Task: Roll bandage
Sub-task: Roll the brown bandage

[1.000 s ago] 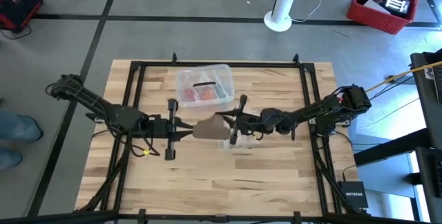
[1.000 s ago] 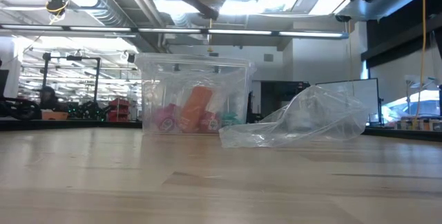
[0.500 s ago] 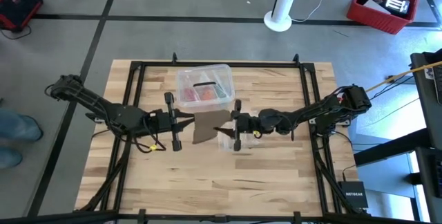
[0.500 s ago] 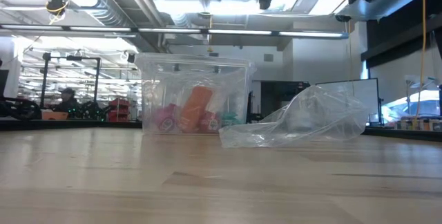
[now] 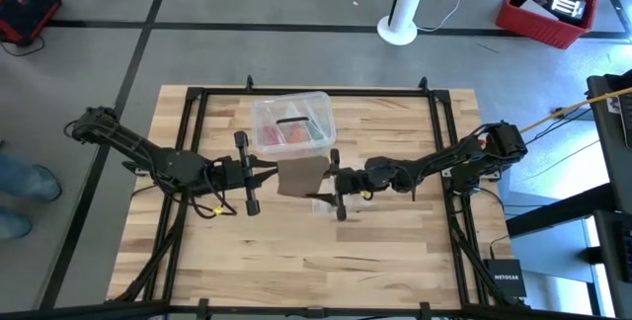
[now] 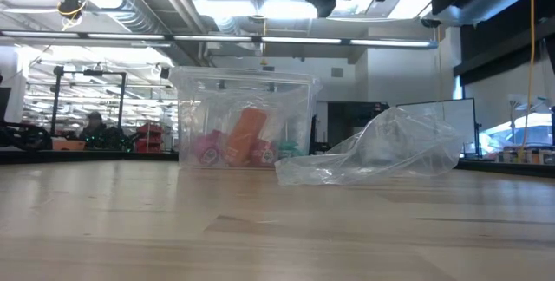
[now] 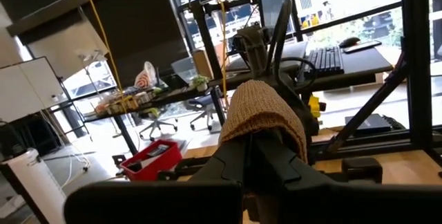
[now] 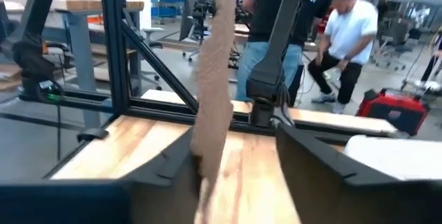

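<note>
Bandage held in the air between both grippers, above the table centre.

The bandage [image 5: 300,176] is suspended between the left gripper [image 5: 265,174] and the right gripper [image 5: 323,184], just in front of the clear plastic box [image 5: 291,122] and over the crinkled plastic bag [image 6: 373,155]. In the left wrist view, the bandage [image 7: 264,112] is draped over the closed fingers [image 7: 238,162], so that end is gripped. In the right wrist view, the strip [image 8: 213,79] is seen hanging upright beside one finger [image 8: 169,158] and apart from the other; whether these jaws are clamped on it cannot be told. In the low view, the table [image 6: 260,229] is shown with only the box [image 6: 243,116] and bag on it. Persons [image 8: 345,37] are visible beyond the table.
</note>
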Motion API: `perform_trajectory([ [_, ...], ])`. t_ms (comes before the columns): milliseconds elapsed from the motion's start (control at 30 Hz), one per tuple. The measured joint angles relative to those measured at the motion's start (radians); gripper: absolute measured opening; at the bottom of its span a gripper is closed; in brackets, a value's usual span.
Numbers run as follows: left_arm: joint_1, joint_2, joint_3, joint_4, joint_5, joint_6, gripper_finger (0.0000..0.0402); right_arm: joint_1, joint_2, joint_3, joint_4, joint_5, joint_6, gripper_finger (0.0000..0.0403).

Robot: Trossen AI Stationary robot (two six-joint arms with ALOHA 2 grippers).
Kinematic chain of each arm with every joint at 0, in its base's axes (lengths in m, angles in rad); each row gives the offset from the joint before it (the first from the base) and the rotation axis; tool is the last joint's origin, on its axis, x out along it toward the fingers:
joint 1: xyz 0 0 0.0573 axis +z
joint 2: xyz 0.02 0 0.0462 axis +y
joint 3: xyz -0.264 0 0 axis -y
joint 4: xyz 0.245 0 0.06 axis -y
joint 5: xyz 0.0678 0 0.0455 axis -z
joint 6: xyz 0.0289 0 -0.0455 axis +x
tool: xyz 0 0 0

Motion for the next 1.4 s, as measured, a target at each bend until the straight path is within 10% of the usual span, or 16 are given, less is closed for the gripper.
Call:
perform_trajectory([
  [233, -0.003, 0.002, 0.0, -0.004, 0.016, -0.018, 0.0, 0.0, -0.001, 0.0, 0.003, 0.066, -0.14, 0.0014],
  [433, -0.019, 0.002, 0.0, -0.012, 0.228, -0.11, 0.0, 0.0, -0.006, 0.0, -0.005, 0.278, -0.331, 0.0015],
  [700, -0.051, 0.002, 0.001, -0.2, 0.246, -0.309, 0.0, 0.002, -0.018, 0.001, 0.085, 0.496, -0.613, 0.0014],
  [1400, 0.04, 0.0, 0.0, -0.552, -0.061, -0.593, 0.0, 0.13, -0.125, 0.018, 0.115, 0.269, -0.75, 0.0008],
])
